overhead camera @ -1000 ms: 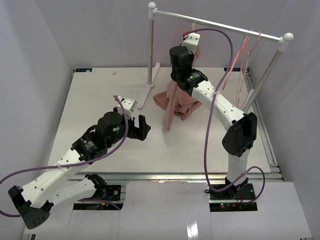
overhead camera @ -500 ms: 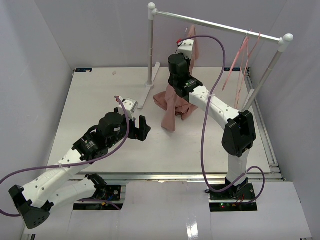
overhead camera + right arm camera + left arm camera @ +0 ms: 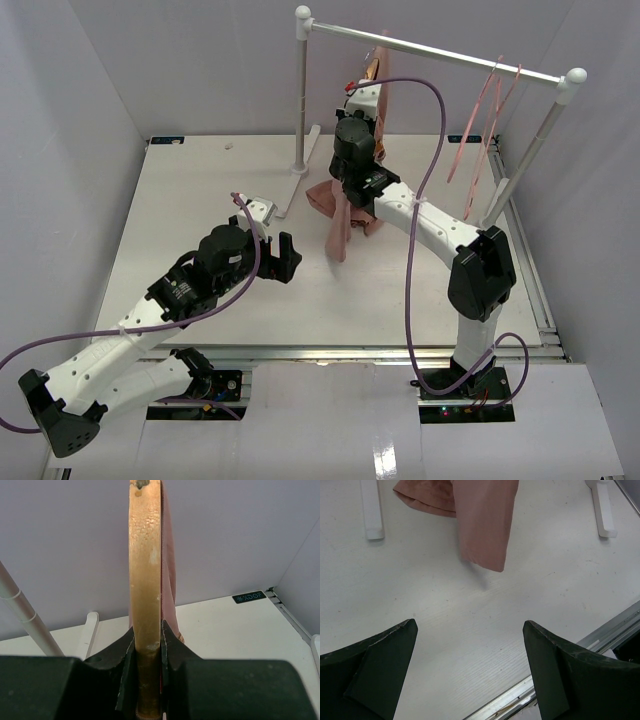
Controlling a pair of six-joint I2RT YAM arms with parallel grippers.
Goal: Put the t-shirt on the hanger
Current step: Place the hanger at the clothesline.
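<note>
Your right fingers [image 3: 370, 88] are shut tight on the hanger [image 3: 145, 555]. They hold it up high, edge-on to the wrist camera, likely to hang it on the rail. The hanger is tan wood, curved, with a slightly pitted finish. The t-shirt [image 3: 338, 225] is soft dusty-pink cloth. It lies along one side of the hanger and droops limp below it, bunched where it meets the bench [image 3: 200, 200]. Your left fingers [image 3: 470, 645] are spread wide and empty, well below the hanger, facing the loose flap.
</note>
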